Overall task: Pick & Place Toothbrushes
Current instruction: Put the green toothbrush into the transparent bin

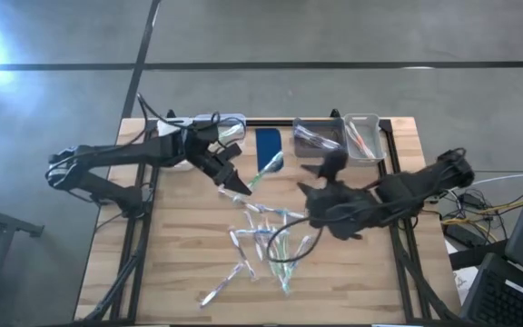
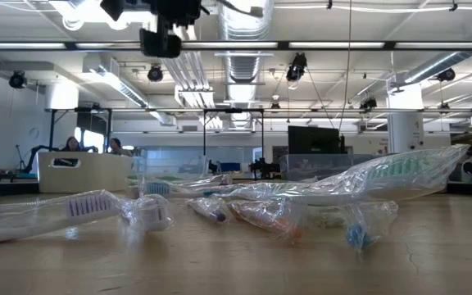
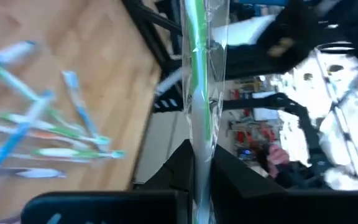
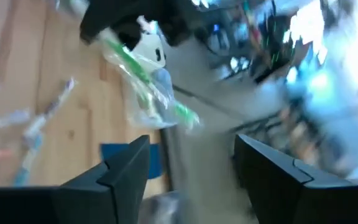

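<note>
Toothbrushes (image 1: 266, 241) in clear wrappers are being seen scattered in a loose pile across the middle of the wooden table (image 1: 171, 263), several crossing one another. One green toothbrush (image 1: 267, 169) in its clear bag is being held by the left gripper (image 1: 241, 186), whose fingers are clamped on the bag's lower end; it is being kept off the table, just in front of the dark blue pad (image 1: 268, 145). In the left wrist view the green handle (image 3: 197, 74) is being seen running straight out from between the closed fingers. The right gripper (image 1: 314, 186) is being held above the table to the right of the pile, fingers spread apart and gripping nothing; its wrist view is showing the bagged green toothbrush (image 4: 143, 84) ahead. Two clear bins (image 1: 339, 136) are being seen at the table's far edge, each containing toothbrushes
</note>
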Robot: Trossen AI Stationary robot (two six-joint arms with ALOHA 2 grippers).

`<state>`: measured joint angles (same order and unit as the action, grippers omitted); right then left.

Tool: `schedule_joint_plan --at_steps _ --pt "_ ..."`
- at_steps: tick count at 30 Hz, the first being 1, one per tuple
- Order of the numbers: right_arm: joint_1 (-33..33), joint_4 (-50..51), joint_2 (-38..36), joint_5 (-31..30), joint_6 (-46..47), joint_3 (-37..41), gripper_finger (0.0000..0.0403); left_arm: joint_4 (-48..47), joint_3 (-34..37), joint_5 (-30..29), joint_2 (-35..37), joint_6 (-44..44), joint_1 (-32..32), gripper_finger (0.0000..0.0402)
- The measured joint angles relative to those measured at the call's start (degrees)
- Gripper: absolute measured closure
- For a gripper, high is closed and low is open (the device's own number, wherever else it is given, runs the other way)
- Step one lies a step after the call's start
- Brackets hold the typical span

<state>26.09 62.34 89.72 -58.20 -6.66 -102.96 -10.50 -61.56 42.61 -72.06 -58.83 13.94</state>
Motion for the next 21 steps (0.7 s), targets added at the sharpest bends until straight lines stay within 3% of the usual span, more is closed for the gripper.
schedule_joint_plan --at_steps 6,10,13,16,21 --pt "-0.84 16.95 -4.1 2.8 32.68 0.0 0.016 -9.8 0.0 0.0 0.01 11.16 6.19 0.0372" --pt "-2.05 24.45 -5.56 4.26 44.95 0.47 0.0155 -22.52 0.0 -2.19 0.05 22.97 9.65 0.0373" --pt "-3.08 25.01 -6.16 4.22 45.99 1.34 0.0151 -34.76 0.0 -9.27 0.07 32.38 11.88 0.0373" --pt "-4.56 24.98 -6.32 4.22 46.42 1.78 0.0149 -44.58 -0.23 -21.72 0.01 42.95 14.05 0.0373" --pt "-8.82 24.9 -5.33 3.16 48.77 2.32 0.0156 -49.97 -2.79 -40.35 -1.83 59.98 15.72 0.0373"
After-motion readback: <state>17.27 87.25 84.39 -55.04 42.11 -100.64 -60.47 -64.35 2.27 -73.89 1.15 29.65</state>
